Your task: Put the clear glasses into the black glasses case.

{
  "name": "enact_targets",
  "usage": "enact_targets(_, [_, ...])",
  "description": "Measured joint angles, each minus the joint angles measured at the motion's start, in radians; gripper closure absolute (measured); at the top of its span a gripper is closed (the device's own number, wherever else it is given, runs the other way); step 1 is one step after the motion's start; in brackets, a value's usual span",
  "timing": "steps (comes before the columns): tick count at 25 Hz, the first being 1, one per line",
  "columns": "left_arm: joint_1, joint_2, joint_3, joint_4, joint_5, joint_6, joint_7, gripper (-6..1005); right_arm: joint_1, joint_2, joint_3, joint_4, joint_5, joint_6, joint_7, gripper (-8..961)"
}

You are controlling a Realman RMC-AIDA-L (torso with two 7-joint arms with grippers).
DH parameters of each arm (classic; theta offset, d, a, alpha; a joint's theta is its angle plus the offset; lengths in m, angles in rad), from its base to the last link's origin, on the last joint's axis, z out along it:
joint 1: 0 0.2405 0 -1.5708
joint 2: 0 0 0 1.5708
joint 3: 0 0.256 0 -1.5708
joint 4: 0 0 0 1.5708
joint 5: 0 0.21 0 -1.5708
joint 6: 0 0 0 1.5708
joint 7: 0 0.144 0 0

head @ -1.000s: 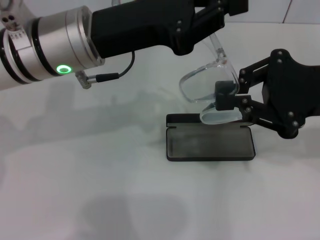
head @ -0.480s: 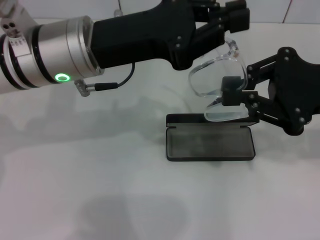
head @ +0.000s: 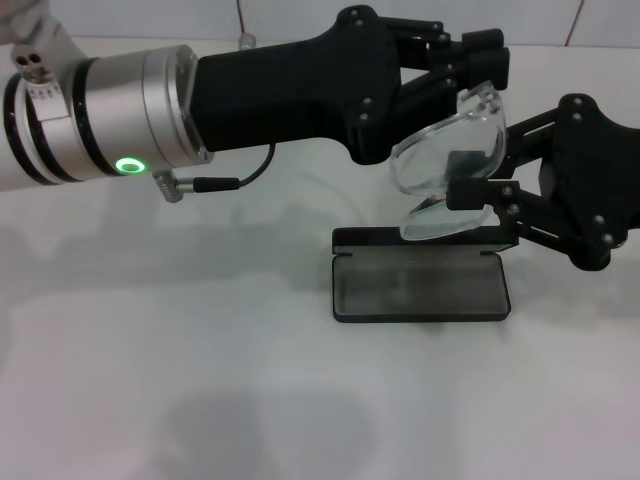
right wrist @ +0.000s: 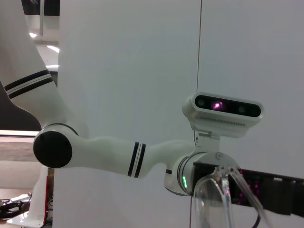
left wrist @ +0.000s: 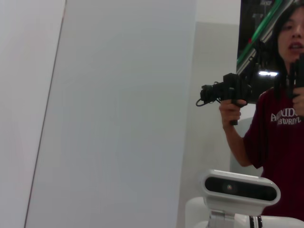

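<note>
Both grippers held the clear glasses [head: 445, 160] above the open black glasses case [head: 420, 285].
Left gripper [head: 478, 80] was clamped on the upper temple arm, right gripper [head: 462, 195] pinched the bridge; a good step meant levelling the frame before lowering. Since a second earlier, the glasses had tilted.

Left arm [head: 110, 120]: silver cylinder with green ring light, black cable, black screwed gripper housing; right gripper [head: 585, 190] black linkage.
</note>
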Motion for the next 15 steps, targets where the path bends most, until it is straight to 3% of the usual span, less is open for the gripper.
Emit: enact_targets(15, [-0.013,0.0,0.001,0.0,0.028,0.027,-0.009,886,0.001,0.0,0.0,0.013,0.002,-0.002,-0.008,853])
